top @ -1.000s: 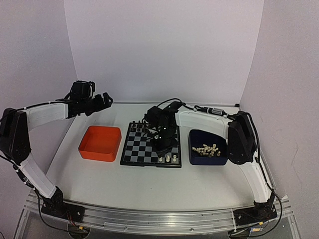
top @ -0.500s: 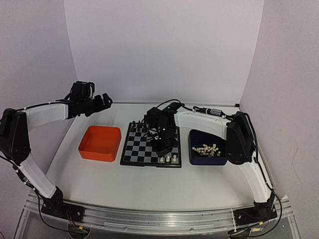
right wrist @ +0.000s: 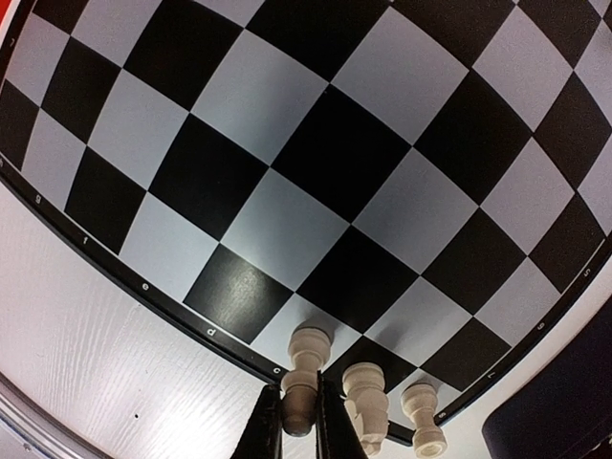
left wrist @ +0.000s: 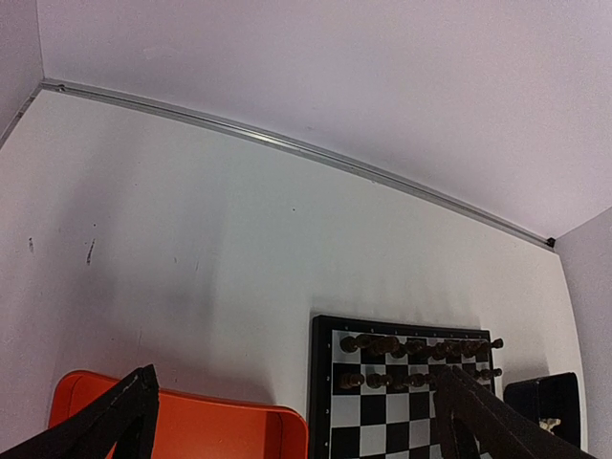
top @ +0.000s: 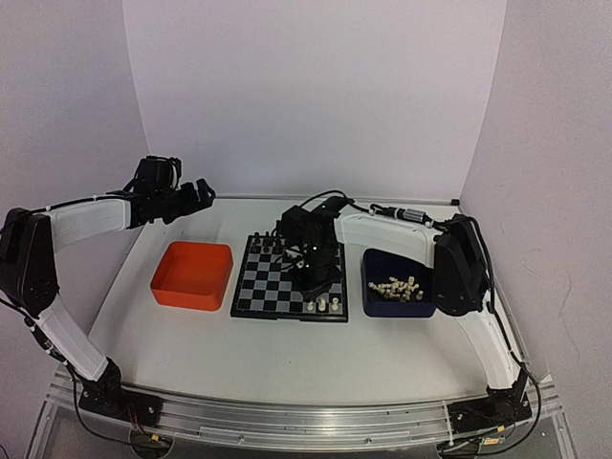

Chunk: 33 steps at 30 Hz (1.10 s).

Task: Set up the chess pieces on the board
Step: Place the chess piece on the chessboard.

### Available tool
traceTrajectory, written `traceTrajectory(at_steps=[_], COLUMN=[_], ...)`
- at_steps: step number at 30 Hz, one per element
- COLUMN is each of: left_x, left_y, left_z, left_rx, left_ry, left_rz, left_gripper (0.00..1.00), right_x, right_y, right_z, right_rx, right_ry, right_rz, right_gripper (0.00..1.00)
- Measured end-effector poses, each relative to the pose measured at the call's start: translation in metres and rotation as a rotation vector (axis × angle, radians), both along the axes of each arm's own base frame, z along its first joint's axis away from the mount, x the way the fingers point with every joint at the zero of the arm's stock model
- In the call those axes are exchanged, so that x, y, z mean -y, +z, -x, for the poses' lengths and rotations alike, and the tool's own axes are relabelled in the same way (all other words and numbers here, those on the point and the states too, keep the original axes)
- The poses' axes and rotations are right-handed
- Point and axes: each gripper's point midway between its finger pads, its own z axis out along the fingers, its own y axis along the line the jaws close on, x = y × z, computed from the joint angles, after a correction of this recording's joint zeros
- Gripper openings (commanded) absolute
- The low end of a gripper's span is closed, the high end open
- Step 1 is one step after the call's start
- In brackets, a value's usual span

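Observation:
The board (top: 256, 283) lies at the table's middle, with black pieces along its far rows (left wrist: 411, 349). Three cream-white chess pieces stand on its near right row (top: 323, 305). My right gripper (top: 309, 279) is low over that row and shut on the leftmost cream piece (right wrist: 308, 371), whose base rests on a grey edge square. Two more cream pieces (right wrist: 367, 394) stand just right of it. Its fingers (right wrist: 262, 426) pinch the piece's top. My left gripper (top: 194, 195) is open and empty, raised over the far left of the table.
A dark blue tray (top: 382, 304) right of the board holds several loose cream pieces (top: 397, 286). An orange tray (top: 193, 275) stands left of the board and shows in the left wrist view (left wrist: 191, 430). White walls close the back and sides.
The right arm has shifted very slightly over the board's near right row. The left arm has not moved.

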Motion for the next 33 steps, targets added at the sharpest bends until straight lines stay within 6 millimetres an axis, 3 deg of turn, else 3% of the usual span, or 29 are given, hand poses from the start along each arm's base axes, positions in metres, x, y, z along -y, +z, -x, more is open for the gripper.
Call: traceTrajectory(at_steps=[10,15,20,24,26,30,33], left_x=[0.0,0.0,0.0,0.0,0.001,0.001,0.002], left_y=[0.0,0.0,0.0,0.001,0.002,0.005,0.006], left_z=[0.0,0.0,0.0,0.0,-0.001,-0.002,-0.003], left_rx=[0.0,0.0,0.001,0.004,0.01,0.021,0.028], left_ry=[0.0,0.0,0.0,-0.001,-0.001,-0.002,-0.006], left_rz=[0.0,0.0,0.0,0.001,0.003,0.007,0.011], left_gripper=[1.0,1.0,1.0,1.0,1.0,1.0,1.0], right_x=[0.0,0.0,0.001,0.002,0.003,0.007,0.012], right_y=[-0.001,-0.001,0.002,0.008,0.013,0.038,0.069], right_z=[0.0,0.0,-0.004,-0.011,-0.014,-0.022,-0.031], right_rx=[-0.002,-0.001,0.022,0.061,0.084,0.138,0.185], right_ry=[-0.001,-0.002,0.0,0.0,0.011,0.017,0.005], right_rz=[0.0,0.001,0.01,0.017,0.021,-0.001,-0.049], right_gripper=[0.22,0.33,0.51,0.74,0.85,0.89,0.9])
